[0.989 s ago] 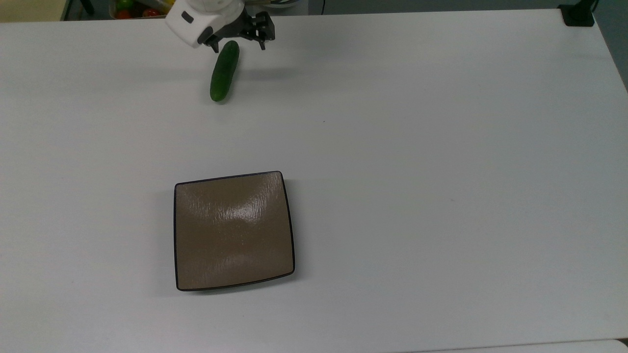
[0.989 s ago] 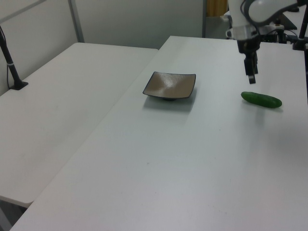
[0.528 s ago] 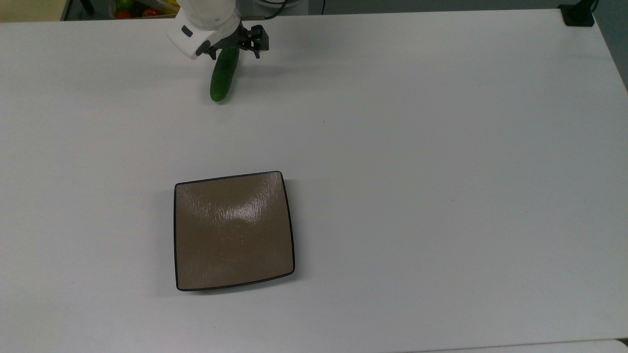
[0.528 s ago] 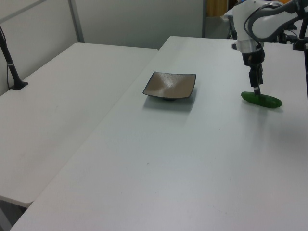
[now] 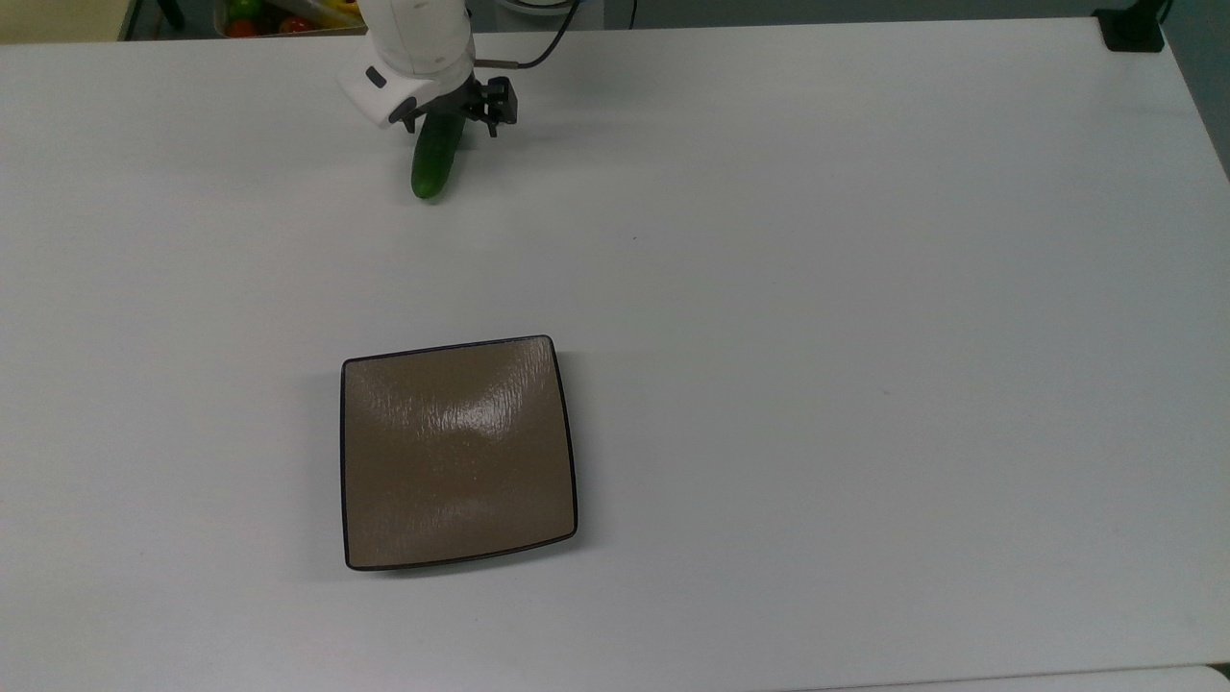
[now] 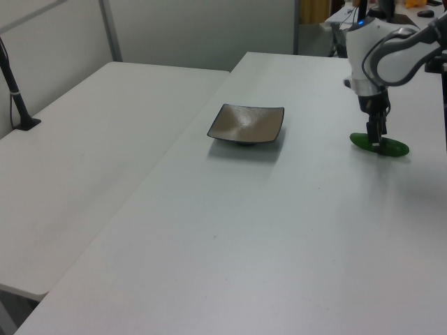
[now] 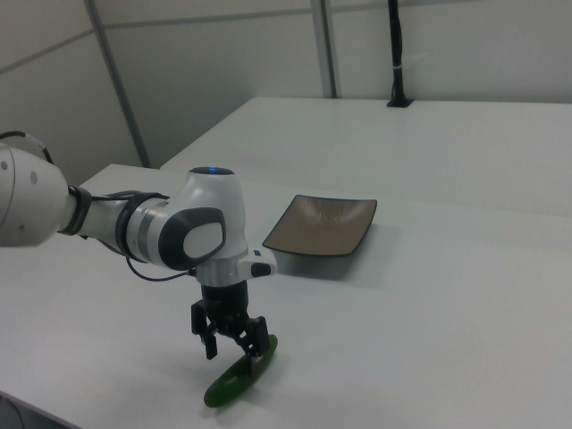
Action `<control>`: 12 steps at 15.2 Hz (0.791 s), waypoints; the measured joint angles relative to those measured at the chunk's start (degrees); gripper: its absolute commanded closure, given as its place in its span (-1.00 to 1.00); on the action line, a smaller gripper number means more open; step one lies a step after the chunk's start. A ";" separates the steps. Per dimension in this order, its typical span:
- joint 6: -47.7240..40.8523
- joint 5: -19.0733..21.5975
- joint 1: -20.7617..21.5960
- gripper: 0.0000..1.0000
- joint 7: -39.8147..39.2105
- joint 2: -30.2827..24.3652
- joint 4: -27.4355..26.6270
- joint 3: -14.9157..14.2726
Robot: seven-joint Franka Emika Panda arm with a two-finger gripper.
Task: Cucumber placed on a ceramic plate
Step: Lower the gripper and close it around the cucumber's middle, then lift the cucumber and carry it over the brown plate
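Cucumber (image 5: 431, 161): small, glossy and dark green, lying flat on the white table (image 5: 865, 288) near the far edge in the top view, its upper end hidden under the robot's hand; in the left view (image 6: 380, 145) it lies at the right side, and in the right view (image 7: 237, 375) at the bottom.
Gripper (image 5: 444, 117): black two-finger hand on a white arm, pointing straight down over the cucumber's far end in the top view; in the right view (image 7: 234, 344) the fingers are spread apart, one on either side of the cucumber, not yet clamped on it.
Ceramic plate (image 5: 357, 461): square, brown-taupe with a thin black rim and a streaked sheen, bare, well apart from the cucumber, toward the near side of the table in the top view; also seen in the left view (image 6: 246, 123) and the right view (image 7: 322, 225).
Second table (image 6: 84, 153): white, alongside on the left view's left.
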 measured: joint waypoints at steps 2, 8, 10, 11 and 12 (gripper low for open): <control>2.42 -0.14 -0.42 -1.00 0.40 0.00 -1.02 0.00; 7.10 -0.15 -2.23 -0.50 0.51 -0.02 -3.42 0.01; 7.10 -0.15 -2.57 -0.01 0.51 -0.07 -3.45 0.01; 7.10 -0.15 -2.62 0.16 0.51 -0.09 -3.46 0.01; 7.10 -0.15 -2.62 0.31 0.51 -0.12 -3.47 0.01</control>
